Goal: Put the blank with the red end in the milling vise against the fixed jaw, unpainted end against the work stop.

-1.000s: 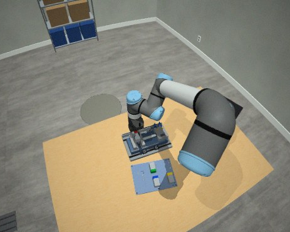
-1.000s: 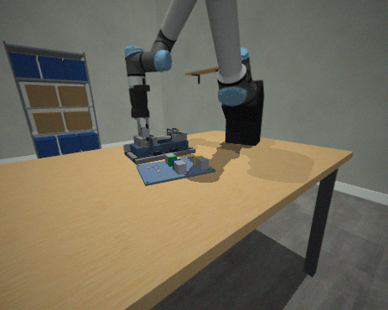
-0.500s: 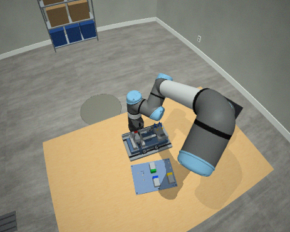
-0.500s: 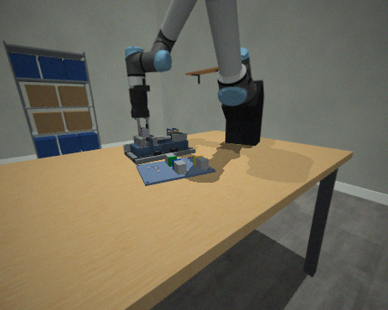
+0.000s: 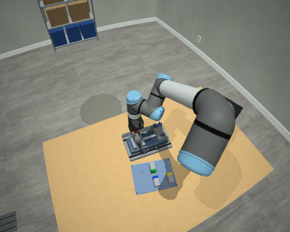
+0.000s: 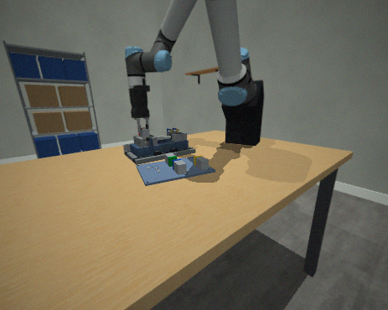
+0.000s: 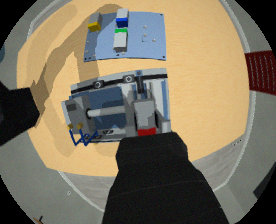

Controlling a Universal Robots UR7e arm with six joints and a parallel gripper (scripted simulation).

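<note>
The gripper (image 6: pixel 143 126) points down over the milling vise (image 5: pixel 151 150) (image 6: pixel 159 147) (image 7: pixel 104 97), shut on the blank with the red end (image 5: pixel 137 137) (image 6: pixel 145 131) (image 7: pixel 145 112). The blank is level, above the fixed-jaw side of the vise; in the exterior view it shows higher than the fixed jaw (image 6: pixel 139 141) (image 5: pixel 133 142). Its red end is on the side away from the plate, its grey end towards the plate. The fingertips are hidden in the wrist view. The low bars beneath the blank are hidden, and I cannot make out the work stop clearly.
The blue plate (image 5: pixel 139 188) (image 6: pixel 148 178) (image 7: pixel 156 27) lies beside the vise, bearing the green-ended (image 5: pixel 152 166) (image 7: pixel 120 42), blue-ended (image 5: pixel 156 182) (image 7: pixel 122 15) and yellow-ended (image 5: pixel 171 179) (image 7: pixel 95 20) blanks, apart from one another. Blue hoses (image 5: pixel 157 125) (image 7: pixel 84 139) stand at the vise's other end.
</note>
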